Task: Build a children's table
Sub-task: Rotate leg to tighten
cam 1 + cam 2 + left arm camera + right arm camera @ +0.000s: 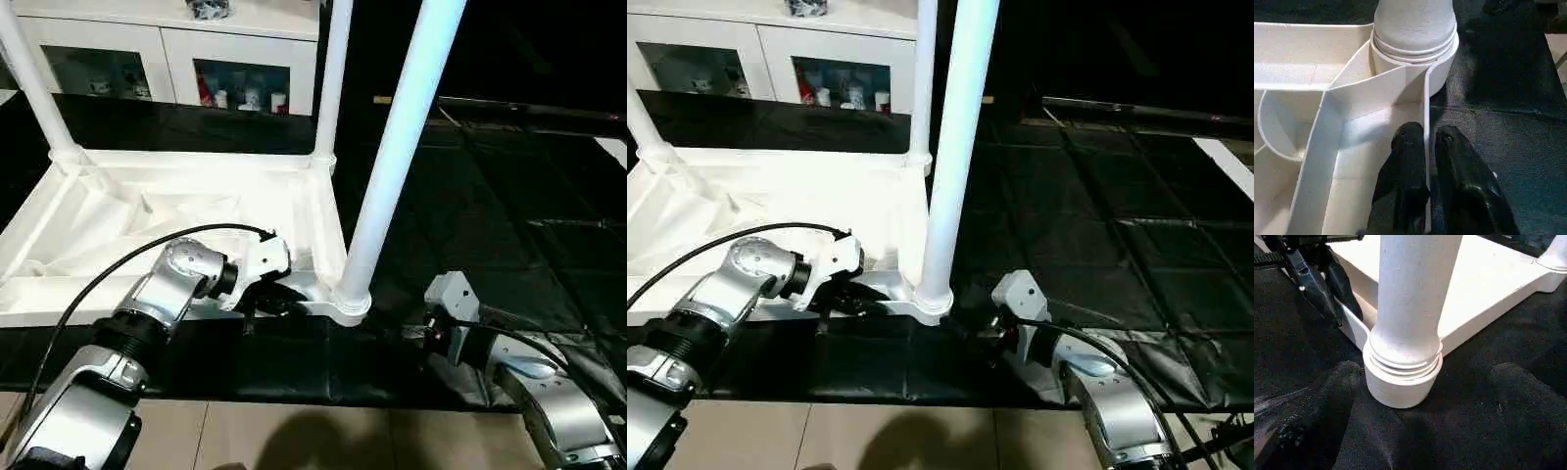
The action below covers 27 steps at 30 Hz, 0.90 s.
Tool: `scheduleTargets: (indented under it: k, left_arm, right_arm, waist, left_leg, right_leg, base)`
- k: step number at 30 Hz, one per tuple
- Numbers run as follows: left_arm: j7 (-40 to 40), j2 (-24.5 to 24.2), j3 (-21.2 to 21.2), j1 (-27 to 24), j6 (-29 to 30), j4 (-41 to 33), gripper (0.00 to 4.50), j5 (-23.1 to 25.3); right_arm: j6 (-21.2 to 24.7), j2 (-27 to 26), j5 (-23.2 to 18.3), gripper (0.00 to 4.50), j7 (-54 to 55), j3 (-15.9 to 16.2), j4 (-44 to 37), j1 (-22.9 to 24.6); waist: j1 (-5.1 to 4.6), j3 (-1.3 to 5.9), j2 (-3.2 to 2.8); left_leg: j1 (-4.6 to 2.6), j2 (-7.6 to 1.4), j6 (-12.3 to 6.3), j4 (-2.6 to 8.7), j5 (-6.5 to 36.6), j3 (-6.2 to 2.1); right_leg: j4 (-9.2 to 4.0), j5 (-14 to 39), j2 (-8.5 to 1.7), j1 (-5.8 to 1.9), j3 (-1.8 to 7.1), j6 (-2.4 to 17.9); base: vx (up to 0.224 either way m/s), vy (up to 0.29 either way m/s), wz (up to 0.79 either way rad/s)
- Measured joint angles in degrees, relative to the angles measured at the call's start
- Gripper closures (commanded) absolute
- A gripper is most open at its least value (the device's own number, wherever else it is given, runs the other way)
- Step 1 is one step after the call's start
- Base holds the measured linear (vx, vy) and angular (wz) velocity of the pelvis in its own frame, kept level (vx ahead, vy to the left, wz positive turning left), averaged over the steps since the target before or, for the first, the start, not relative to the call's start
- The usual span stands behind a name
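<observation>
Children's table: white plastic, lying upside down on a black mat, its ribbed underside facing up.
Legs: three white tube legs are standing upright in round corner sockets; the nearest leg is sitting in the near corner socket, a second leg is standing at the far corner behind it, and a third leg is rising at the far left corner.
Left claw: its black fingers are pinching the thin near edge wall of the table, one finger on each side, just beside the nearest socket.
Right claw: its fingers are standing wide apart, holding nothing, one on each side of the nearest socket, low over the mat.
Black mat: covering the floor under and around the table.
White cabinet: with glass doors, standing behind the table.
</observation>
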<state>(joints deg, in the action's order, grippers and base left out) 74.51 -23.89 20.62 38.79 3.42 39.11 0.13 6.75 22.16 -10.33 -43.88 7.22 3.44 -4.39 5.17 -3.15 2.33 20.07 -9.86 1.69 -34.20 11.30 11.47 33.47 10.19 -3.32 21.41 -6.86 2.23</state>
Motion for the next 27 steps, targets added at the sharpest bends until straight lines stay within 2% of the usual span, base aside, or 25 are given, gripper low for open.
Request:
scheduleTargets:
  k: [2, 12, 20, 25, 27]
  left_arm:
    - [0.1, -0.1, -0.2, 0.0, 0.0, 0.0, 4.41, -0.1]
    - [0.3, -0.3, -0.3, -0.7, -0.3, -0.6, 4.41, -0.2]
    - [4.8, -2.1, 0.6, -3.1, -2.1, -4.8, 4.41, -0.5]
    - [8.1, -3.4, 1.9, -4.5, -2.5, -7.5, 4.41, -0.6]
    - [9.3, -4.1, 2.4, -4.9, -2.7, -8.7, 4.50, -0.6]
  right_arm:
    - [0.0, 0.0, 0.0, 0.00, 0.1, 0.0, 0.0, 0.0]
    - [0.3, 0.8, -1.5, 0.00, -3.3, 0.0, 0.8, -0.8]
    - [4.2, 3.9, -7.2, 0.00, -15.0, 0.3, 1.8, -5.1]
    - [4.9, 4.0, -8.8, 0.00, -21.1, 2.7, 3.3, -8.4]
    - [4.5, 4.1, -8.5, 0.27, -23.5, 4.0, 5.7, -10.1]
  waist:
    - [-0.01, 0.00, 0.00]
    - [-0.02, 0.00, 0.00]
    - [0.08, 0.02, 0.06]
    - [0.61, 0.04, 0.11]
    - [0.82, 0.04, 0.13]
  left_leg:
    - [0.01, 0.00, 0.00, 0.00, 0.0, 0.00]
    - [0.01, 0.00, -0.01, 0.01, 0.0, 0.01]
    - [0.00, 0.00, -0.01, 0.01, 0.0, 0.01]
    - [0.00, 0.00, -0.01, 0.01, 0.0, 0.01]
    - [0.00, 0.00, -0.01, 0.01, 0.0, 0.02]
  right_leg:
    - [-0.01, 0.0, 0.00, 0.00, 0.00, 0.0]
    - [-0.01, 0.0, 0.00, 0.01, 0.00, 0.0]
    - [-0.01, 0.0, 0.00, -0.01, -0.01, 0.0]
    - [-0.01, 0.0, -0.01, -0.01, -0.02, 0.0]
    - [0.00, 0.0, -0.02, -0.02, -0.02, 0.0]
  base:
    - [0.000, 0.000, 0.00]
    - [0.000, 0.000, 0.00]
    - [0.000, 0.000, 0.00]
    - [0.000, 0.000, 0.00]
    - [0.000, 0.000, 0.00]
